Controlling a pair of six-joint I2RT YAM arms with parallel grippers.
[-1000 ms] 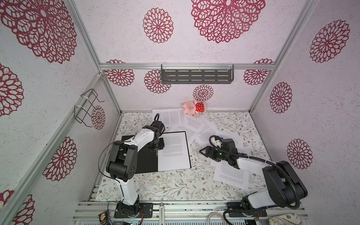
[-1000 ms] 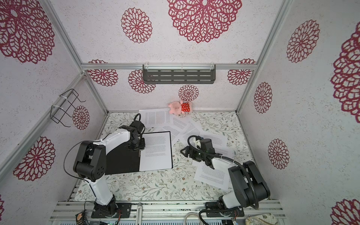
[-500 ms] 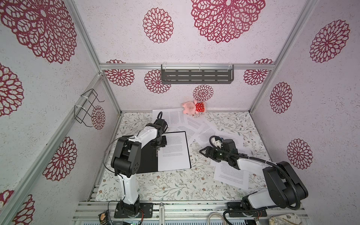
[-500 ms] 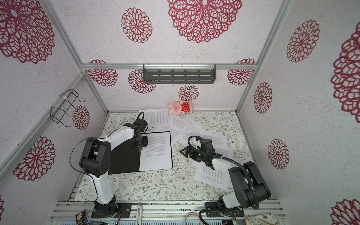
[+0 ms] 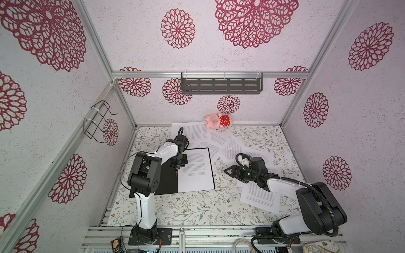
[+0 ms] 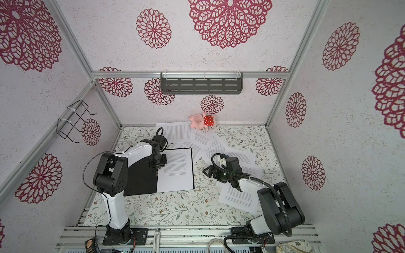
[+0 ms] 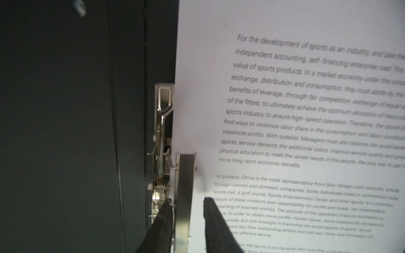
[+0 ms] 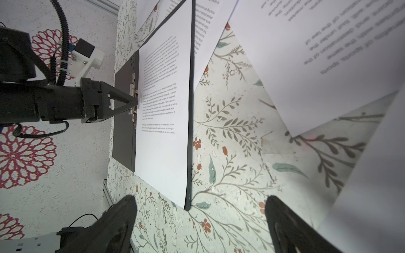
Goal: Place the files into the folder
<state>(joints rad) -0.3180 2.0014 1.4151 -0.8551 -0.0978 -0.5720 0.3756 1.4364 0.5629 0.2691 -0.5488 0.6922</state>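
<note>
The folder (image 5: 166,181) (image 6: 140,181) lies open on the table, black inside up, with one of the files (image 5: 195,170) (image 6: 175,170) on its right half. My left gripper (image 5: 176,173) (image 6: 157,173) (image 7: 186,203) points down at the metal spine clip (image 7: 163,131). Its jaws stand narrowly apart, astride the clip's flat plate (image 7: 185,175), and a small gap shows beside one finger. My right gripper (image 5: 229,172) (image 6: 207,172) (image 8: 200,200) hangs wide open and empty over the tablecloth, just right of the folder's edge (image 8: 189,109). Several loose files (image 5: 259,197) (image 5: 192,131) (image 8: 306,54) lie scattered around it.
A pink plush toy (image 5: 215,121) lies at the back wall on one sheet's corner. A grey shelf (image 5: 221,85) hangs on the back wall and a wire rack (image 5: 98,120) on the left wall. Floral cloth (image 5: 186,208) covers the table.
My left gripper's jaws have narrowed around the spine clip and its arm has shifted slightly. The right arm has hardly moved.
</note>
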